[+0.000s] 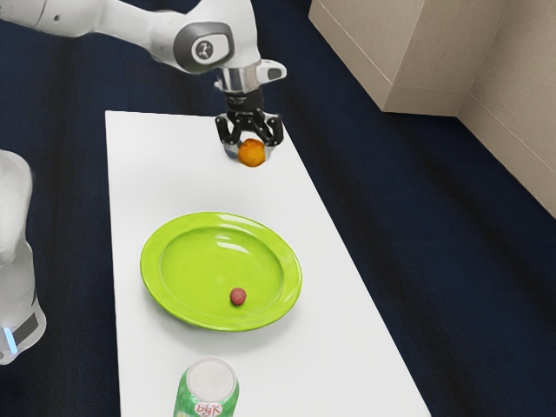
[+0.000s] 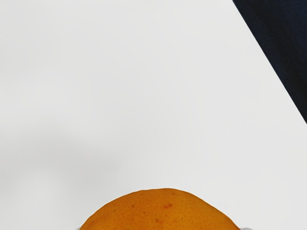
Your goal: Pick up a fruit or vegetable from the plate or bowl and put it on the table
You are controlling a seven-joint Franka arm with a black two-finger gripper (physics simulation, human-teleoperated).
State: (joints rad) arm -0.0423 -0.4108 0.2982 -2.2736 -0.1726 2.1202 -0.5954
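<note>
Orange (image 2: 160,211), one: clasped from two sides by the gripper (image 1: 250,153), jaws parted by the fruit's width; upper centre, exterior view. Held over the white table (image 1: 339,356), well apart from the green plate (image 1: 154,269) at centre left, presumably so it can be lowered and released there.

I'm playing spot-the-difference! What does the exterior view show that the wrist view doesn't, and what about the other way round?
Exterior view: the green plate with a small reddish ball in it, a green can with a pale top, a beige wall, and the black gripper shut on an orange fruit.

Wrist view: a close look at tiny specks on that fruit's skin.

Both: the orange fruit, part of the white table, and some dark blue floor.
</note>
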